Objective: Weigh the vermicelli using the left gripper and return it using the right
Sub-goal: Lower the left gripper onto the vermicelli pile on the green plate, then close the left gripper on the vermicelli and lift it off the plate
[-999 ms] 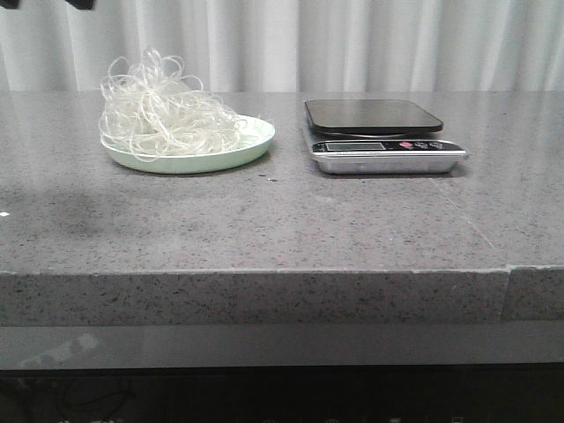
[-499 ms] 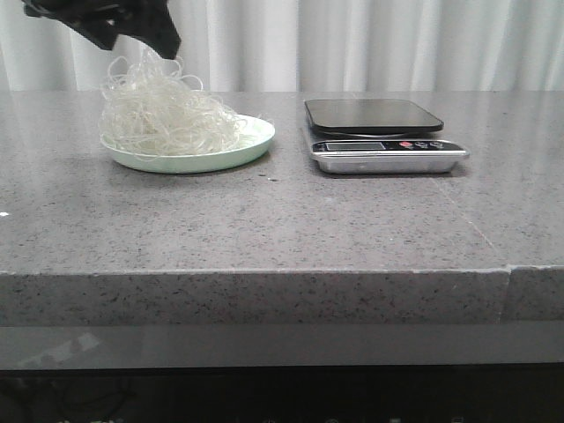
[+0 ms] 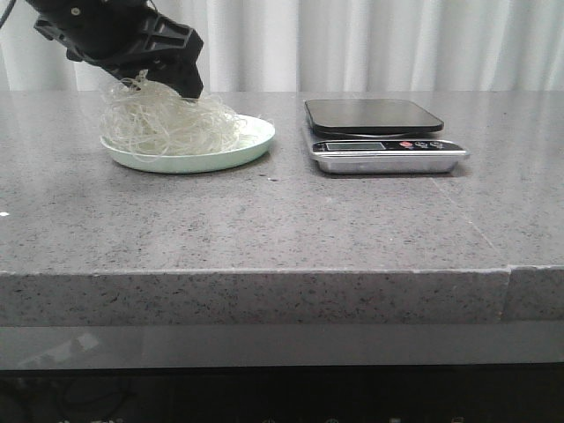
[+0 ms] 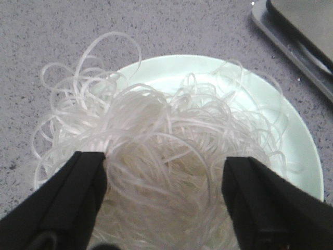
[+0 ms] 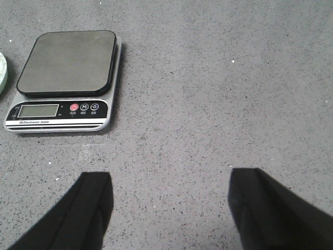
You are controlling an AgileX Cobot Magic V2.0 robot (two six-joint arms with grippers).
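**Weighing of vermicelli: opening stage, nothing yet lifted**

Item 1: loose, fluffy tangle of thin translucent whitish vermicelli (image 3: 167, 123). Heaped on shallow pale green round plate (image 3: 251, 145), toward the left of the speckled grey stone counter (image 3: 282, 220). Not yet on the scale.

Item 2: bulky matte black left gripper (image 4: 164, 179). Positioned at the top of the tangle, jaws spread wide, one finger (image 4: 78, 198) on each side of the heap's crown, strands between them. No squeeze visible; nothing lifted.

Item 3: silver digital kitchen scale with dark square platform (image 3: 374, 116). Well to the right of the plate, platform bare; display too small to read.

Item 4: black right gripper (image 5: 169, 208). Held above bare counter beside the scale, jaws wide apart, holding nothing.

Status, by judgement — grasp about to be made. Outstanding: closing on the noodles, carrying across to the platform, release, weighing, then pick-up by the right gripper and return to the plate. Risk noted — stray loops likely to trail or drop in transit
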